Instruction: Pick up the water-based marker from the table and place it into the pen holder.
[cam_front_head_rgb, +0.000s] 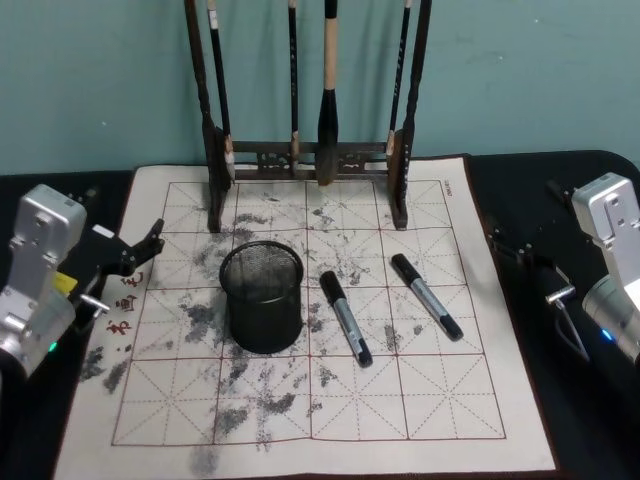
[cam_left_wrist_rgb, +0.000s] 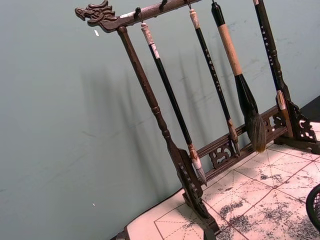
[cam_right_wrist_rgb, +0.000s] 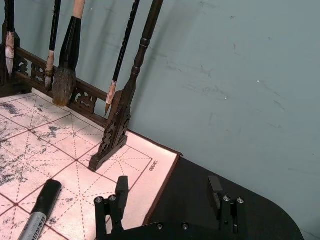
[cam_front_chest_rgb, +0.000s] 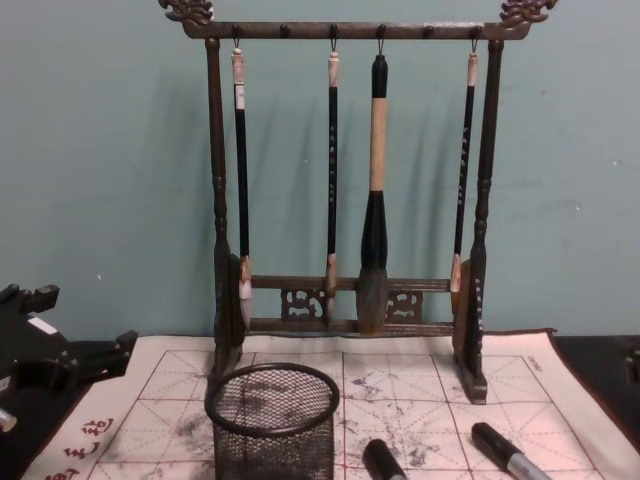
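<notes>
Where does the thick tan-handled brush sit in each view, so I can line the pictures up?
Head: thick brush top centre, third of four from the left.
Left wrist: brush upper right, slanting.
Right wrist: brush upper left.
Chest: brush centre, hanging straight.
Shared landmark: the rack's carved rail by its tuft.

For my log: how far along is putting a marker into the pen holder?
Done: nothing yet; the pen holder looks empty. In hand: nothing; the left gripper and the right gripper are open, one at each side of the mat. To do: the whole pick and place; the left marker and the right marker lie on the mat.
</notes>
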